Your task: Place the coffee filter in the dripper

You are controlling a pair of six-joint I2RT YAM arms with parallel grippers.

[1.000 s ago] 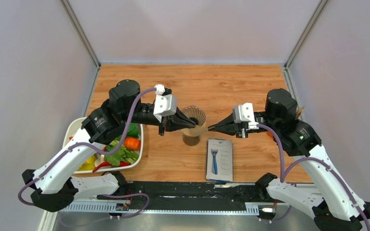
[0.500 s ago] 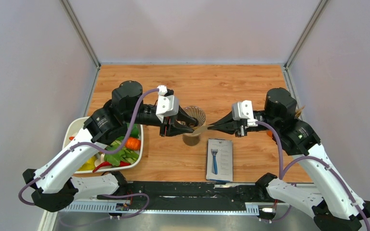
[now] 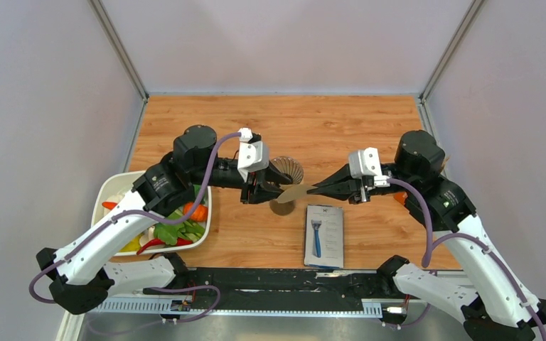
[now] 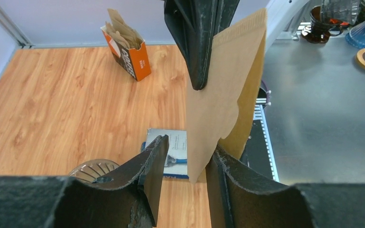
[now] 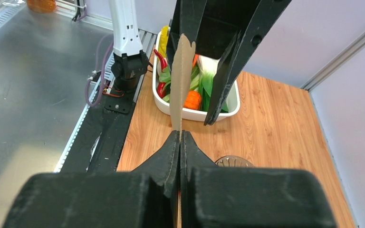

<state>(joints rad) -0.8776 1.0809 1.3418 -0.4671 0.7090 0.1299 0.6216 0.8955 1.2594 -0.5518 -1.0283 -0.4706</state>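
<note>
The coffee filter (image 3: 295, 192), a flat tan paper cone, hangs in the air just in front of the dripper (image 3: 288, 171), a ribbed brownish funnel standing mid-table. My right gripper (image 3: 314, 189) is shut on the filter's right edge; in the right wrist view the filter (image 5: 181, 76) stands edge-on above the shut gripper (image 5: 179, 135). My left gripper (image 3: 269, 190) is open at the filter's left end. In the left wrist view the filter (image 4: 223, 95) dips between that gripper's (image 4: 190, 147) parted fingers, close to the right finger. The dripper (image 4: 91, 169) shows low on the left.
A razor package (image 3: 324, 234) lies flat in front of the dripper. A white tray (image 3: 207, 210) of toy vegetables sits at the left under my left arm. An orange box of filters (image 4: 129, 53) stands at the far right of the table.
My left gripper has opened off the filter and shifted slightly. My right gripper has barely moved and still holds the filter's right edge.
</note>
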